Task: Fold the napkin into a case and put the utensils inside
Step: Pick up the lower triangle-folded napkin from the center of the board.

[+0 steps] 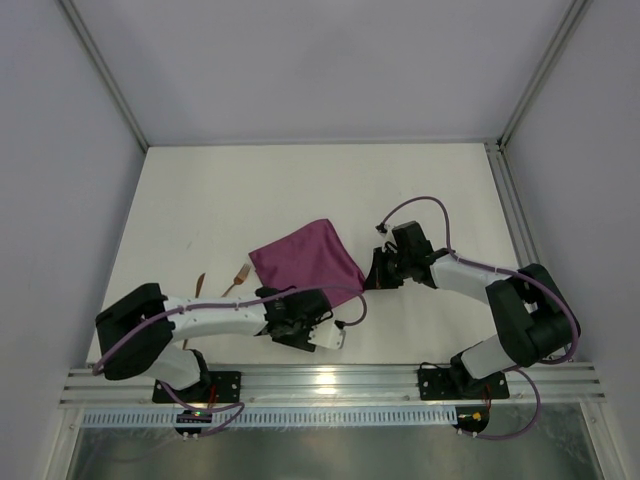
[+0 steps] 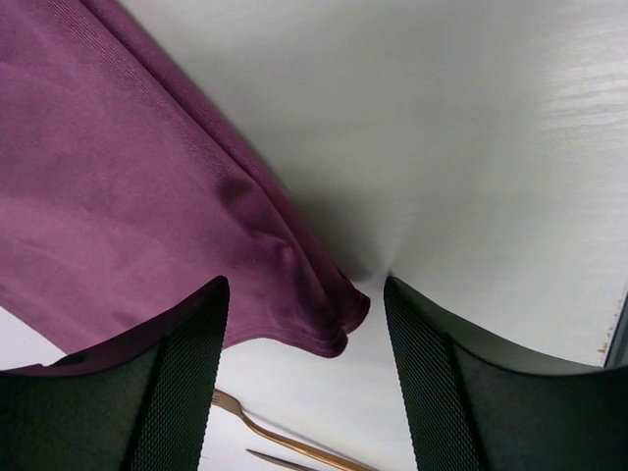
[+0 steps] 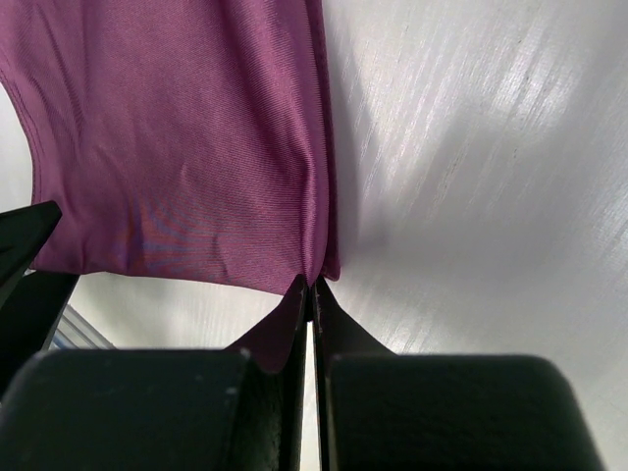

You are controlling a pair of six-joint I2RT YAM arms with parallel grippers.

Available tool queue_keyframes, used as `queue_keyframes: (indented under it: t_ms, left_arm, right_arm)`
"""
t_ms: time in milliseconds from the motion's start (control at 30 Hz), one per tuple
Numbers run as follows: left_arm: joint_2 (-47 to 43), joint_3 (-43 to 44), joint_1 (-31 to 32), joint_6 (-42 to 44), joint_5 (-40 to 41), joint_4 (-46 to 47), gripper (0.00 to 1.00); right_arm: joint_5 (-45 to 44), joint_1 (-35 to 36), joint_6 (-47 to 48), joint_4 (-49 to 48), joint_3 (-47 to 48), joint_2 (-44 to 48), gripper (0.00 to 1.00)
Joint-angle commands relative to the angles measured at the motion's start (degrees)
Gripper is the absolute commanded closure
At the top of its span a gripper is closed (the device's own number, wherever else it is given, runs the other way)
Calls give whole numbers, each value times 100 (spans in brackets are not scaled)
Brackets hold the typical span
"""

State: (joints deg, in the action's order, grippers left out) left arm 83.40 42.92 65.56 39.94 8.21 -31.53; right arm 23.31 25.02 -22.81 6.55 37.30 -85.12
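The plum-purple napkin point(image 1: 305, 258) lies doubled over at the middle of the table, its right side lifted. My right gripper point(image 3: 312, 287) is shut on the napkin's point(image 3: 186, 147) right corner, seen from above at the cloth's right edge point(image 1: 375, 272). My left gripper point(image 2: 305, 289) is open and low over the table, with a free corner of the napkin point(image 2: 147, 196) lying between its fingers, held by neither. In the top view it sits at the cloth's near edge point(image 1: 285, 305). A copper fork point(image 2: 285, 442) lies just under that corner, with another utensil's tip point(image 2: 280, 459) beside it.
In the top view the fork point(image 1: 238, 278) and a second copper piece point(image 1: 200, 285) lie left of the napkin, close to the left arm. Grey walls enclose the table, and a metal rail point(image 1: 330, 380) runs along its near edge.
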Motion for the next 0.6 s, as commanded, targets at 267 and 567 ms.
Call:
queue_keyframes:
  t_ms: [267,567]
  left_arm:
    - [405,-231,1,-48,76,639,62]
    - [327,-319,-8,-276,769,744,100]
  right_arm:
    - [42,30,57,-31,111,13,97]
    - [147,38,4,-57,181,83,97]
